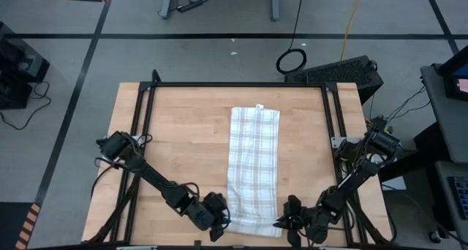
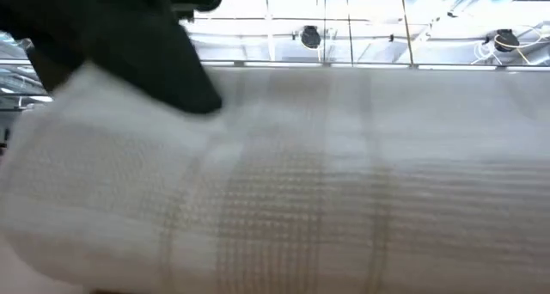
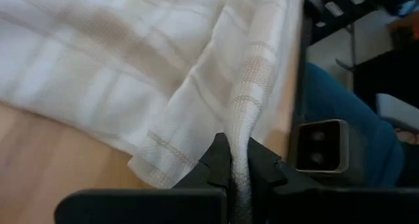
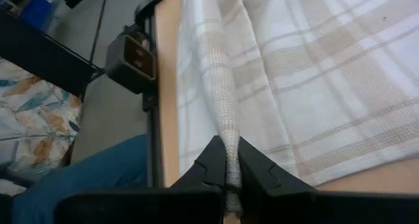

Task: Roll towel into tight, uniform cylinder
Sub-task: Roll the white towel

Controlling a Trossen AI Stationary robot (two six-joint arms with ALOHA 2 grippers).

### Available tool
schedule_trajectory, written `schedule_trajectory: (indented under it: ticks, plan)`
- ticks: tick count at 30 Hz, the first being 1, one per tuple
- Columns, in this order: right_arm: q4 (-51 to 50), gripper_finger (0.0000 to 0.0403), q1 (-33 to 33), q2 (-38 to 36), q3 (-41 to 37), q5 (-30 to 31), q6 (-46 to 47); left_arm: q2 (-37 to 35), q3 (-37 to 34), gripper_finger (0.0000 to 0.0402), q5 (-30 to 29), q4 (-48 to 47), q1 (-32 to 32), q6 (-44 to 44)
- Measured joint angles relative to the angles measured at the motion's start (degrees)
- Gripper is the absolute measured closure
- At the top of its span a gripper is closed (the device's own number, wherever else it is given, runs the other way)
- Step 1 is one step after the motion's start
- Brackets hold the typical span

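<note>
The white checked towel (image 1: 254, 169) lies as a long strip down the middle of the wooden table, its far end flat with a small tag (image 1: 259, 106). Its near end is gathered up between my two grippers. My left gripper (image 1: 223, 222) is shut on the near left corner, and my right gripper (image 1: 281, 222) is shut on the near right corner. In the low view the towel (image 2: 326, 182) fills the picture as a raised hump close to the lens. My left gripper (image 3: 240, 165) pinches a bunched ridge of the towel's near edge (image 3: 247, 129) between its two fingers, slanting down from the table's near left. The ridge runs raised away from the fingers; the cloth beside it lies slack on the table. My right gripper (image 4: 232, 165) pinches a bunched ridge of the towel's near edge (image 4: 221, 119) between its two fingers, slanting down from the near right. The gathered edge rises from the fingers along the table's near side; the rest lies on the wood.
Black frame rails (image 1: 333, 118) run along the table's sides. A small grey camera box (image 3: 319, 147) sits at the near edge, close to the towel. A person's leg in blue cloth (image 4: 98, 171) shows just beyond that edge. Bare wood (image 1: 183, 133) lies left and right of the towel.
</note>
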Motion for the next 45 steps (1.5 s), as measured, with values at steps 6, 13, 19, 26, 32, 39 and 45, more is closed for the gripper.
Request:
schedule_trajectory:
  ticks: [6,13,19,26,32,39,45]
  plan:
    - [-1.75,0.0397,-1.27,0.0,-0.02,-1.65,-1.36,0.06,-0.52,0.0384,-0.36,-0.18,1.04,-0.01]
    - [-3.22,0.0369,-1.64,0.0,-0.02,-1.39,-2.68,0.06,-0.52,0.0384,-1.85,-0.19,1.07,-0.04]
    - [-3.67,0.0299,-1.51,-2.7,-0.09,-3.05,-7.36,0.06,-0.55,0.0384,-2.3,-0.13,1.11,0.0]
    - [-6.06,0.025,2.85,-8.45,-0.07,5.53,-10.94,0.06,-0.55,0.0384,-2.57,-0.13,1.11,-0.03]
    - [0.48,0.0251,7.67,-4.85,0.02,21.58,-15.68,0.06,-0.55,0.0384,-2.62,-0.95,1.11,-1.51]
    - [17.26,0.0272,4.45,2.3,0.0,20.89,-24.83,0.06,-0.57,0.0384,-2.65,-3.55,1.22,-1.52]
    - [23.93,0.0308,0.52,7.57,0.99,15.69,-29.99,0.06,-0.57,0.0384,-2.65,-4.19,1.22,-1.53]
